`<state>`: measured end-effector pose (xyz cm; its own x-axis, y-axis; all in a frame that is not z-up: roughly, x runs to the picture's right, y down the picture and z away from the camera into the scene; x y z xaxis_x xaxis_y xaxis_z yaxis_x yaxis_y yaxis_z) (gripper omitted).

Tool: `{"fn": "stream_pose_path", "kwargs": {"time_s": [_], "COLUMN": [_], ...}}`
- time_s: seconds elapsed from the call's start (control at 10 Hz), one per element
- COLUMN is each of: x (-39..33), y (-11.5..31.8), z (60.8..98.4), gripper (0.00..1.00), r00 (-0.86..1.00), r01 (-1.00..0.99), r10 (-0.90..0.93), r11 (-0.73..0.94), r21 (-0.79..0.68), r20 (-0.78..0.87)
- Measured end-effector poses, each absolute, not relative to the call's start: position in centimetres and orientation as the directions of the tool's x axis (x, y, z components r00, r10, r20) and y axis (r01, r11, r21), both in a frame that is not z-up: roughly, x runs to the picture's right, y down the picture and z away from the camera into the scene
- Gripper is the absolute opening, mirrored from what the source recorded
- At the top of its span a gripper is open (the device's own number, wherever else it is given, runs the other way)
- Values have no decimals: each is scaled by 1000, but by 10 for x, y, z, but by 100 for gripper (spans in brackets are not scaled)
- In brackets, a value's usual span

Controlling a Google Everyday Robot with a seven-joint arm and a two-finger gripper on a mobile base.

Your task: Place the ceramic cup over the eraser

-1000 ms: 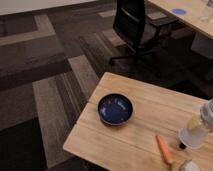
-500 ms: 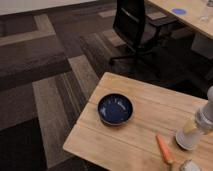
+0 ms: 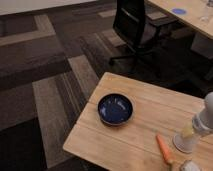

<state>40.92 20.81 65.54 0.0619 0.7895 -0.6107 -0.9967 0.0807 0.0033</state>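
Observation:
The ceramic cup [image 3: 185, 142] is small and cream-white, low over the wooden table [image 3: 145, 107] near its right edge. My gripper [image 3: 192, 132] comes down from the right edge of the camera view and is shut on the cup's top part. The cup is just right of the upper end of the orange stick [image 3: 164, 149]. The black eraser does not show; it is hidden or out of view.
A dark blue bowl [image 3: 115, 109] stands mid-table, left of the cup. A pale rounded object [image 3: 188, 166] lies at the bottom edge. A black office chair [image 3: 134, 26] stands behind the table, with another desk [image 3: 186, 15] at the back right.
My gripper has carried the cup downward and slightly left, from well above the table to just over its surface beside the orange stick.

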Motion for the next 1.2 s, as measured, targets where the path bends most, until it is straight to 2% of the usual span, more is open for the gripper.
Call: {"fn": "stream_pose_path", "kwargs": {"time_s": [0.1,0.2,0.7,0.9,1.0,1.1,1.2], "x": [409,409,409,409,409,409,409], "y": [210,210,212,212,212,212,212], "z": [657,657,658,658,658,658,658], "gripper": [7,7,7,2,8,22,43], "r00": [73,73,72,71,71,71,71], "r01": [-996,-996,-996,-996,-996,-996,-996], "r10": [785,785,783,783,783,782,782], "r11": [95,94,93,93,93,93,93], "r21": [2,3,3,3,3,3,3], "r20": [-615,-616,-618,-618,-618,-619,-619]}}
